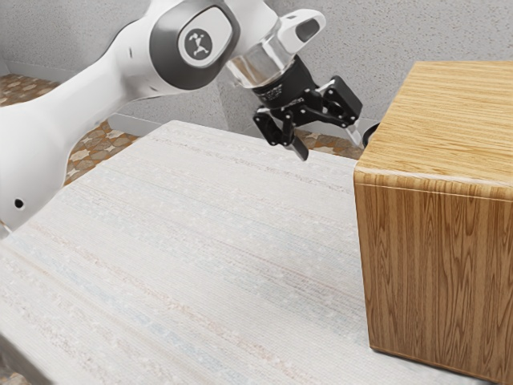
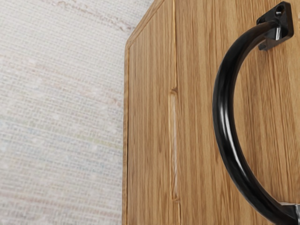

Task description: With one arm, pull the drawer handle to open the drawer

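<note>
Side camera: wooden cabinet [image 1: 441, 200] on a pale worktop [image 1: 200, 241] at the exterior view's right, a dark sliver of handle [image 1: 370, 132] peeking past its far top corner. Reaching in from the upper left, a white arm [image 1: 96, 104], its black gripper [image 1: 327, 143] in the air above the worktop, just beside that corner and near the handle. Fingers spread well apart, clamped on nothing.

Wrist camera: close on the cabinet's [image 2: 150, 140] front, turned away from the side camera. Long seams in the wood grain; across the drawer front [image 2: 197, 93], the handle [image 2: 225, 122] as a glossy black bow, bolted at one end by a square bracket [image 2: 276, 21] and standing off the wood. Worktop [image 2: 56, 117] beside the cabinet. Drawer front level with the panel next to it; inside of the drawer hidden.
</note>
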{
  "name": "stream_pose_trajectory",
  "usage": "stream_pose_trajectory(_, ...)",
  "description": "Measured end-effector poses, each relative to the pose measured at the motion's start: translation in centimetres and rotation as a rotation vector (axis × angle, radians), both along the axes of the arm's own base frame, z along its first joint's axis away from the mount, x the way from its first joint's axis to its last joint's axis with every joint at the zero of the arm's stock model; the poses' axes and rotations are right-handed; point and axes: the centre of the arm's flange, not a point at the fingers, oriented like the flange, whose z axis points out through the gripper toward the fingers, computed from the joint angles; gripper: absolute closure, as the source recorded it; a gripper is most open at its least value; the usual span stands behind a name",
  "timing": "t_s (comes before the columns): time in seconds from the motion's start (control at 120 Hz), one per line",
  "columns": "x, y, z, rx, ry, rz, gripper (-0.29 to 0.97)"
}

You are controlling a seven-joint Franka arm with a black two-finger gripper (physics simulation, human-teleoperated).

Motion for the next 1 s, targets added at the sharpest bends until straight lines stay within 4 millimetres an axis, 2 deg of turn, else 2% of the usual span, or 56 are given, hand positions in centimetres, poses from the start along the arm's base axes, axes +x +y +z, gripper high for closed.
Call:
stream_pose_trajectory(0.442,1.6,0.9,-1.3,-0.016,-0.027,0.047,0.0)
stream_pose_trajectory(0.608,1.7,0.5,-0.7,-0.044,-0.042,0.046,0.0)
stream_pose_trajectory(1.0,2.2,0.1,-2.0,-0.082,-0.018,0.048,0.0)
